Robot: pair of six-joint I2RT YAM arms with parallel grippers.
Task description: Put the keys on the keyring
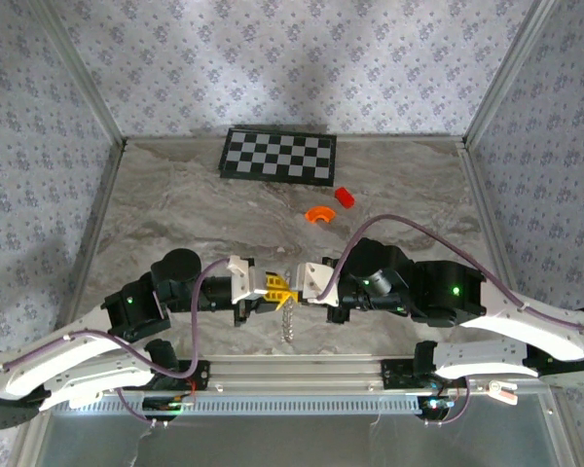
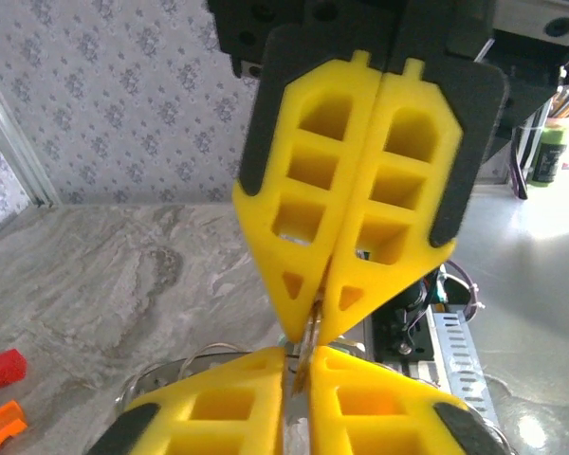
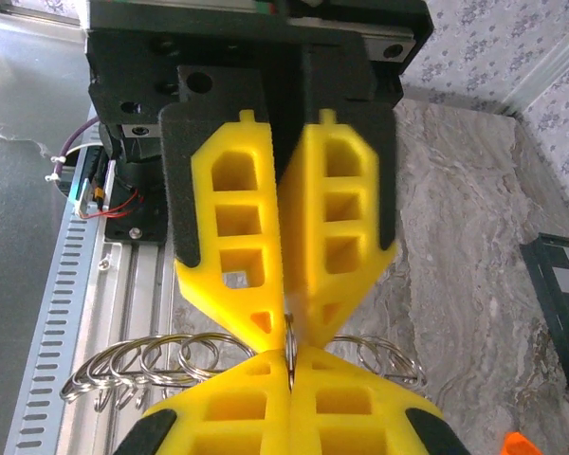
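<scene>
**Entry: keyring station, listed near to far**

1. Aluminium rail (image 1: 302, 368), along the near table edge, carrying both arm bases.
2. Left gripper (image 2: 299, 358): yellow fingers slightly apart, tips closing on a thin loop of wire.
3. Right gripper (image 3: 290, 358): closed, meeting the left tip to tip on the same loop.
4. Keyring (image 1: 288, 319): held in the right gripper's tips just beyond the rail, with its linked rings hanging below. The double pinch was probably meant to steady the ring and spread its coil for threading. Whether a key hung among the loops could not be told.
5. Table (image 1: 175, 204), marbled.
6. Orange curved piece (image 1: 320, 214) and red block (image 1: 344, 197), well apart from the grippers.
7. Checkerboard (image 1: 278, 156), against the far wall.
</scene>
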